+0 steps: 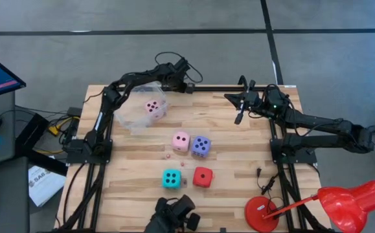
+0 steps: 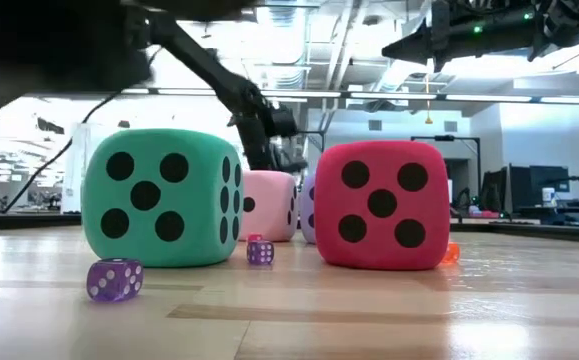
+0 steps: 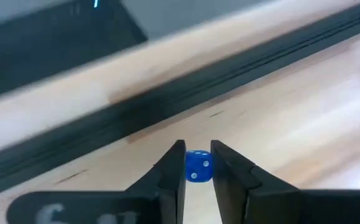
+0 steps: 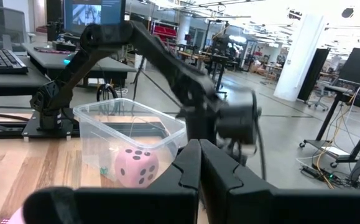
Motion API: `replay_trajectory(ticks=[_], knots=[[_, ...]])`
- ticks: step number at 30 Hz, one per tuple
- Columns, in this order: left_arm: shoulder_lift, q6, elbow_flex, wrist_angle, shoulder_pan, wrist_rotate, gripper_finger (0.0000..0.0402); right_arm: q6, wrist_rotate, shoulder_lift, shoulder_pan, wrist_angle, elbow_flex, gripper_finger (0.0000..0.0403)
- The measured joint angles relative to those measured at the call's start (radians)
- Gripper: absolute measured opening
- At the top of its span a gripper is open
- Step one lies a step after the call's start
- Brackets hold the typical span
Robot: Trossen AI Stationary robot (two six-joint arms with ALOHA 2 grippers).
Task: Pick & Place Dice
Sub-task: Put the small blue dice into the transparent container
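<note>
Seen from above, the left pincer (image 1: 181,68) hovers at the bench's (image 1: 129,188) far edge, clenched on a tiny blue die (image 3: 198,167). The right pincer (image 1: 239,111), fingers pressed together and empty, hangs at two o'clock. One pink die (image 1: 152,107) sits inside the clear tub (image 1: 137,110). The other pink die (image 1: 181,140), the violet-blue die (image 1: 201,145), cyan die (image 1: 171,178) and red die (image 1: 203,177) cluster mid-bench.

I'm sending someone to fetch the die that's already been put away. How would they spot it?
Look for the clear plastic tub at the table's far left corner, beside the left gripper. Inside it sits a pale pink die. Its pink twin lies on bare wood mid-table beside the violet-blue die; only this one is inside the tub.
</note>
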Motion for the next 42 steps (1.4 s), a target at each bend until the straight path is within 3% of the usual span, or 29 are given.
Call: replay_trajectory(ticks=[9,12,22,31,37,42], knots=[[-0.218,0.103,0.001,-0.059,-0.041,-0.023,0.0050,0.000,0.000,0.000,0.000,0.000,0.000,0.0000],[-0.318,0.148,-0.050,-0.069,-0.069,-0.039,0.0051,0.000,0.000,0.000,0.000,-0.004,0.000,0.0000],[-0.758,0.144,-0.441,-0.052,-0.185,-0.131,0.0053,0.000,-0.001,0.000,0.002,-0.022,0.000,0.0000],[-1.141,0.130,-0.844,0.202,-0.258,-0.156,0.0053,0.000,-0.001,0.000,0.002,-0.017,0.000,0.0000],[-1.246,0.125,-1.048,0.318,-0.259,-0.150,0.0053,0.000,-0.001,0.000,0.002,-0.010,0.000,0.0000],[-1.246,0.125,-1.108,0.338,-0.259,-0.149,0.0055,0.000,-0.001,0.000,0.002,-0.007,0.000,0.0000]])
